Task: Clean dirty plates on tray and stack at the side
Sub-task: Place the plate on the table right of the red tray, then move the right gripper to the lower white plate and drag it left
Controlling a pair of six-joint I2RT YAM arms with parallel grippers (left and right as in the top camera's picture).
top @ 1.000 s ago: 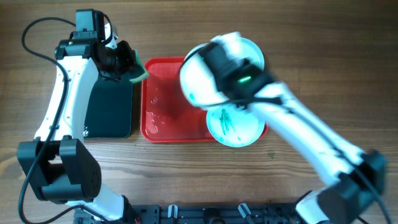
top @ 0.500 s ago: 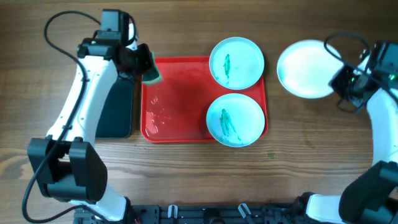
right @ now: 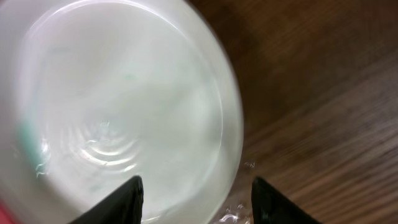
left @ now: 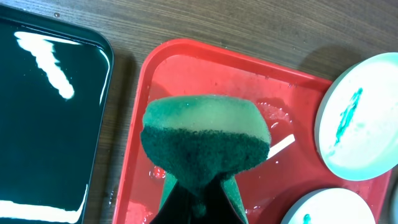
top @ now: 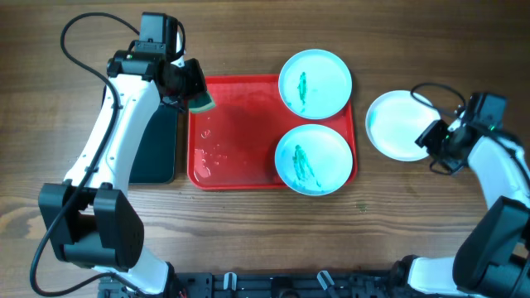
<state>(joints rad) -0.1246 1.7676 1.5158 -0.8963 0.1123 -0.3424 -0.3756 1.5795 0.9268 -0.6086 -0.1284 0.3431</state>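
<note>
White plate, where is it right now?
In the overhead view the white plate is on the wooden table just right of the red tray, with the right tool at its right edge.

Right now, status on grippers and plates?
Left gripper shut on sponge over tray corner. Right gripper open at white plate, on table beside tray. Two cyan plates on tray, green-smeared. Nothing between sponge and plates.

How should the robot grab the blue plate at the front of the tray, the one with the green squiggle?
Probably pinch the front cyan plate by its right rim, coming from the right. It lies flat and shallow, so only the rim gives a hold, the other cyan plate crowds its far side, and the open right gripper is on that side.
</note>
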